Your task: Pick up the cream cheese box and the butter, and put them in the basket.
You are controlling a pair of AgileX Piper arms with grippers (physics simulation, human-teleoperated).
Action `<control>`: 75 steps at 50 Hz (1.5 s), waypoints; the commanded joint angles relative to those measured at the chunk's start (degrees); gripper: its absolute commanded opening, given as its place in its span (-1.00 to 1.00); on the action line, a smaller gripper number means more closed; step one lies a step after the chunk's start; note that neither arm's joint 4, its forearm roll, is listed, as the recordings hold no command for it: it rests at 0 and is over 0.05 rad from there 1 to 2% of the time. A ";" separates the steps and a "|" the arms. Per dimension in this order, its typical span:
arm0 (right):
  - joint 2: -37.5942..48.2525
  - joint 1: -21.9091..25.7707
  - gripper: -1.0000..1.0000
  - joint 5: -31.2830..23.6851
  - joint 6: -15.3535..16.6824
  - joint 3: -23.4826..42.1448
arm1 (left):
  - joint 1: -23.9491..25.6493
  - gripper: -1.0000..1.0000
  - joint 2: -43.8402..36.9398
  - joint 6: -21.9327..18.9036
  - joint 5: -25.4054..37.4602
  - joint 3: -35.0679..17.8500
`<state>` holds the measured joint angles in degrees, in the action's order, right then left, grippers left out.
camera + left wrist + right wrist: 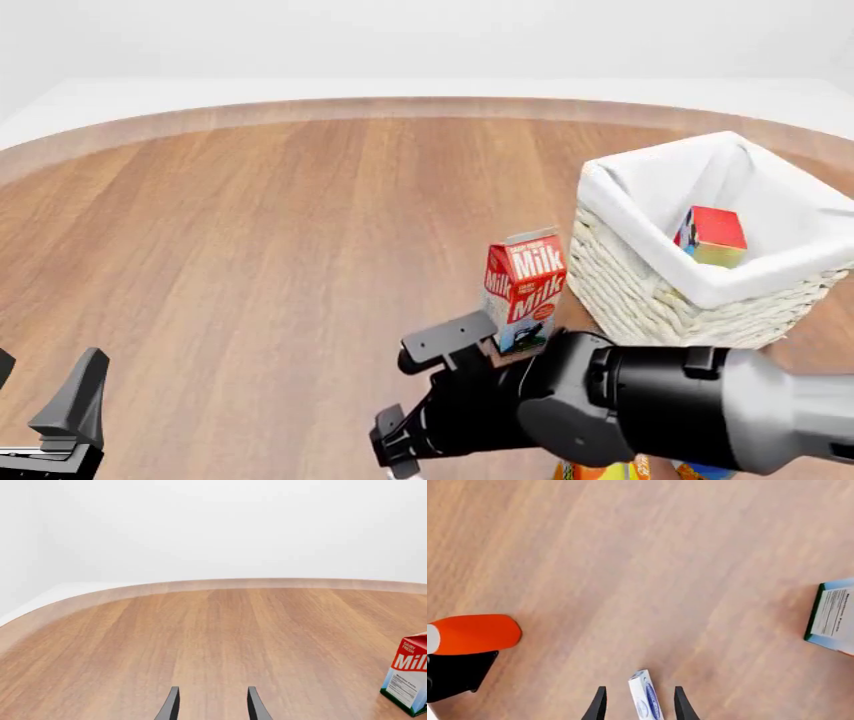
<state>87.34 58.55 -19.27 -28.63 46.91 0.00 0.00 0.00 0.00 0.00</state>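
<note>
The cream cheese box (645, 696) shows in the right wrist view as a small whitish corner with blue print. It lies on the table between the fingers of my right gripper (640, 706), which is open with a gap on both sides of the box. In the front view the right arm (601, 400) hangs low over the near table and hides most of that box. The butter (717, 237), red and orange, lies inside the basket (641, 290) at the right. My left gripper (213, 705) is open and empty over bare wood at the near left (43, 392).
A red-and-white milk carton (525, 290) stands just left of the basket, close to the right arm; its base shows too (832, 615). An orange rounded object (474, 634) with a black part lies near the right gripper. Orange packaging (627, 468) peeks from under the right arm.
</note>
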 commanded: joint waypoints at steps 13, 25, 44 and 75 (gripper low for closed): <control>1.39 0.35 1.00 2.52 -1.26 -2.66 | 0.00 1.00 0.00 0.00 0.00 0.00; 2.72 0.58 1.00 3.59 -1.62 -3.06 | 0.00 1.00 0.00 0.00 0.00 0.00; 3.72 1.35 1.00 6.15 -2.96 -4.84 | 0.00 1.00 0.00 0.00 0.00 0.00; 5.64 2.91 1.00 9.11 -4.83 -6.21 | 0.00 1.00 0.00 0.00 0.00 0.00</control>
<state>92.25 61.02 -11.10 -33.06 41.07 0.00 0.00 0.00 0.00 0.00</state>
